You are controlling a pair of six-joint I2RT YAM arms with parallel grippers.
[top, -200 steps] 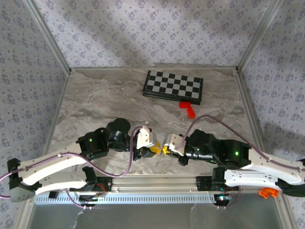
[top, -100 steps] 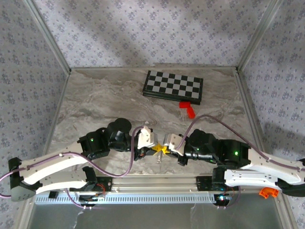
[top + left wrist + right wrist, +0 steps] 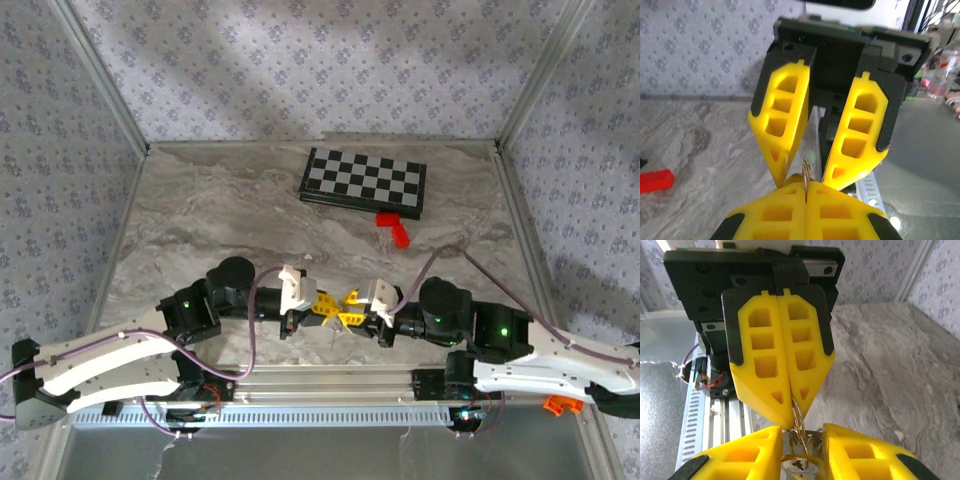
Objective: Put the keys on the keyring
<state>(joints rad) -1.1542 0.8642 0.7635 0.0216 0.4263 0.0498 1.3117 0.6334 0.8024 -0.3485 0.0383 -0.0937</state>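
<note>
Marbled grey surface [image 3: 200, 230] inside patterned-paper walls. At its far side lies a black-and-white folding chessboard [image 3: 363, 183] with a small red block [image 3: 397, 230] just beside it, both well apart from the work. Near edge, centre: left tool [image 3: 330, 306] and right tool [image 3: 349, 308], yellow-padded, tip to tip. Left tool: clenched on the thin silvery metal keyring [image 3: 798, 426], pinched at its tips. Right tool: clenched a second ago, now released, its pads [image 3: 860, 455] parted either side of the small key with brassy head [image 3: 799, 466], which lies against the keyring's lower loop. Both wrists have also turned since then to face each other squarely. Judgement: the key has likely been handed over to the ring. Whether it is truly threaded cannot be told; proof would be the key hanging from the left tool's grip alone.
</note>
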